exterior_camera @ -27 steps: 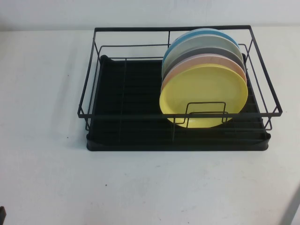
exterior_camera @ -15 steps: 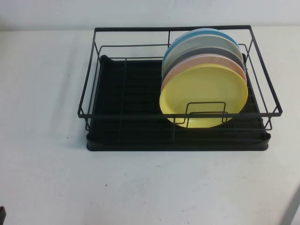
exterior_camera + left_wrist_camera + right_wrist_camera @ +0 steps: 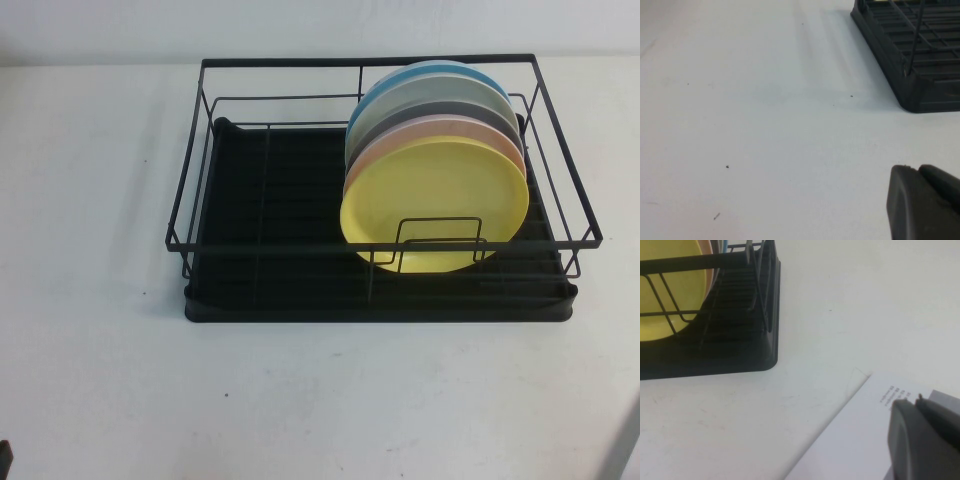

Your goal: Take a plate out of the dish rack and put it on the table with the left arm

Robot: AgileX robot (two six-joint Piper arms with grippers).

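Note:
The yellow plate (image 3: 435, 205) stands upright at the front of a row of plates in the right half of the black dish rack (image 3: 280, 250). It also shows in the right wrist view (image 3: 670, 290) behind the rack's wires (image 3: 740, 340). My left gripper (image 3: 915, 170) is shut and empty, low over the white table (image 3: 765, 125), well short of the rack's corner (image 3: 920, 75). In the high view only a dark tip of it shows at the bottom left corner (image 3: 4, 458). My right gripper (image 3: 916, 400) is shut and empty over a white sheet.
Behind the yellow plate stand a pink plate (image 3: 440, 130), a grey one, a pale one and a blue plate (image 3: 420, 75). The rack's left half holds nothing. A white printed sheet (image 3: 855, 440) lies on the table near the rack's right front corner.

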